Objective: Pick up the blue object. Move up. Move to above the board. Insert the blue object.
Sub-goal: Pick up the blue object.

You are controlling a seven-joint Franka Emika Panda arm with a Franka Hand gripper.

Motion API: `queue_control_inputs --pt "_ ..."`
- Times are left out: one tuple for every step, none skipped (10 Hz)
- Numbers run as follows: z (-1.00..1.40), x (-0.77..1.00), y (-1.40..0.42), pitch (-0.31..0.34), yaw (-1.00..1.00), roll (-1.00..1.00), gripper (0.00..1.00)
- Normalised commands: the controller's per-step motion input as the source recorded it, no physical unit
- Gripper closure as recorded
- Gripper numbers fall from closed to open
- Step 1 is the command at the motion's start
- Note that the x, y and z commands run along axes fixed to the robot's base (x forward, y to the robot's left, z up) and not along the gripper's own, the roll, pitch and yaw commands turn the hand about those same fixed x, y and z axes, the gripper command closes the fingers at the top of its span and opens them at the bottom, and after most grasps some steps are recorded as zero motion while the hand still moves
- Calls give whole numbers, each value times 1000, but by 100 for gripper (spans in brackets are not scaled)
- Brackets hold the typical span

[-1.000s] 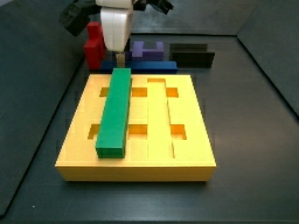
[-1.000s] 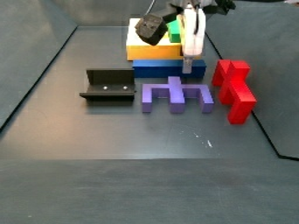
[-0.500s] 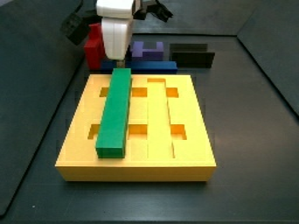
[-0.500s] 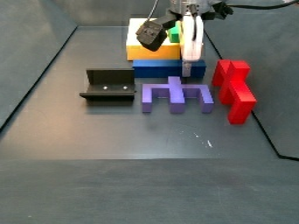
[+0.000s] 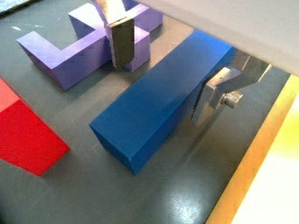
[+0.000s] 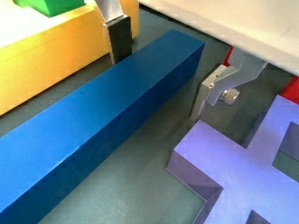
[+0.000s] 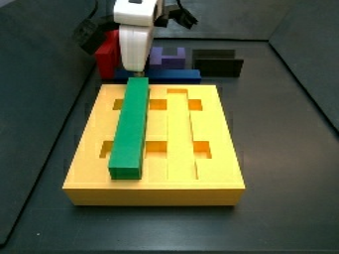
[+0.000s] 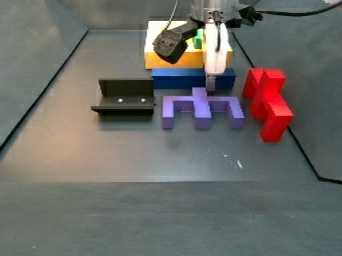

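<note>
Little has changed here: over the past second the tool has sunk only slightly over the blue object, its white body still hanging just above the bar in both side views. That puts the pick-up step close at hand, though by the look of it the grasp itself is not yet made.

The blue object lies flat on the dark floor, close along the end of the yellow board, with the purple notched block on its other side and the red block just past one end. The green bar already sits in a groove of the board.

In both wrist views the tool straddles the bar, spread wider than the bar itself: one silver finger stands on the board side, its mate on the purple side. Each shows a little clearance from the blue faces, so the tool has hold of nothing.

That straddle is what the side views cannot give: from there the tool's near finger hides the far one and a small part of the bar. The side views, in turn, show the whole layout, including the free grooves and cut-outs on the board and the fixture standing well apart, none of which the wrist cameras take in.
</note>
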Motion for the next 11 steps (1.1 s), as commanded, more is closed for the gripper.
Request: queue_control_inputs --pt "-91 66 0 0 0 0 0" --pt "-6 0 0 0 0 10 0" --pt "0 0 0 0 0 0 0" --pt "0 0 0 0 0 0 100" --pt "0 0 0 0 0 0 100" --pt "0 0 0 0 0 0 100" --pt "0 0 0 0 0 0 100" --pt "0 0 0 0 0 0 100" --pt "0 0 0 0 0 0 100" --pt "0 0 0 0 0 0 100" --pt "0 0 0 0 0 0 100"
